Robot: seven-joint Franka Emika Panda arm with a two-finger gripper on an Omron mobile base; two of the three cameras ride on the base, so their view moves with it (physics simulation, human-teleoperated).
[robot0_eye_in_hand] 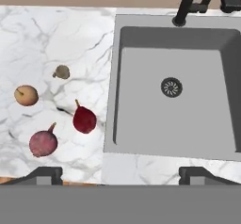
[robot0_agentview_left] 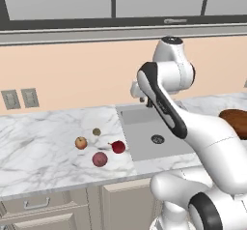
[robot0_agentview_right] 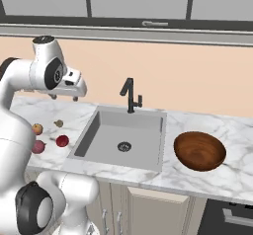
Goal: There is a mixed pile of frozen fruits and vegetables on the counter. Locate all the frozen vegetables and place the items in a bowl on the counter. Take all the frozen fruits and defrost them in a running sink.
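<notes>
Four small fruits and vegetables [robot0_eye_in_hand: 85,119] clustered on the worktop [robot0_eye_in_hand: 47,35] left of the sink [robot0_agentview_right: 121,140], bowl [robot0_agentview_right: 199,151] on the worktop right of it, faucet [robot0_agentview_right: 129,95] behind the sink

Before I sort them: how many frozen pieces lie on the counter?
4, all left of the sink: olive piece, yellow piece, dark red piece, pinkish-purple ball. None seems hidden.

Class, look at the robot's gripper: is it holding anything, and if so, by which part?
Nothing is held. The gripper hangs open above the sink's left edge.

veined marble counter [robot0_eye_in_hand: 56,39], glossy wooden bowl [robot0_agentview_right: 199,151]
</notes>
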